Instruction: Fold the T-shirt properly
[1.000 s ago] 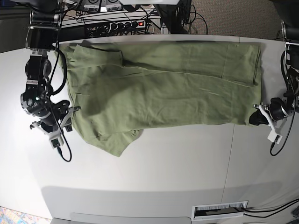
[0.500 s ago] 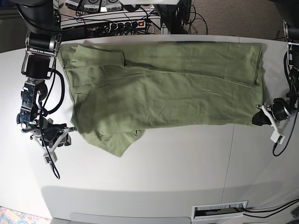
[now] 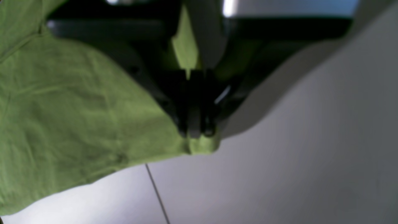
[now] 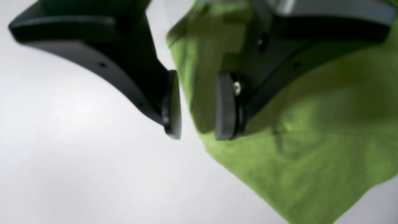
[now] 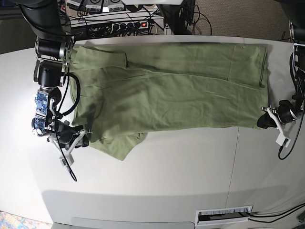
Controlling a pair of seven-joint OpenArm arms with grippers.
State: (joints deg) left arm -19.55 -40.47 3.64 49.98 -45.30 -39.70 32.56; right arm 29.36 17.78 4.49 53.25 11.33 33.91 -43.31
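The T-shirt [image 5: 167, 90] lies spread over the upper half of the white bench [image 5: 157, 176] in the base view, with its long side running from left to right and one sleeve hanging down as a pointed flap at the lower left of the cloth. The left gripper [image 5: 263, 120] sits at the right edge of that frame, at the lower right corner of the shirt, and in the left wrist view its jaws are clenched on a small tuck of the green hem [image 3: 202, 144] (the cloth bulges out just below the tips). I judge that this corner is pinched so that it stays fixed while the other end is taken. The right gripper [image 5: 82, 137] is at the lower left of the base view, beside the shoulder and sleeve part. Its jaws stand apart and hold nothing; in the right wrist view one pad [image 4: 225, 107] is over the cloth edge and the other is over bare bench, so the edge lies about between them. This looks like a position for taking the second corner, probably to lift both ends together for a fold.
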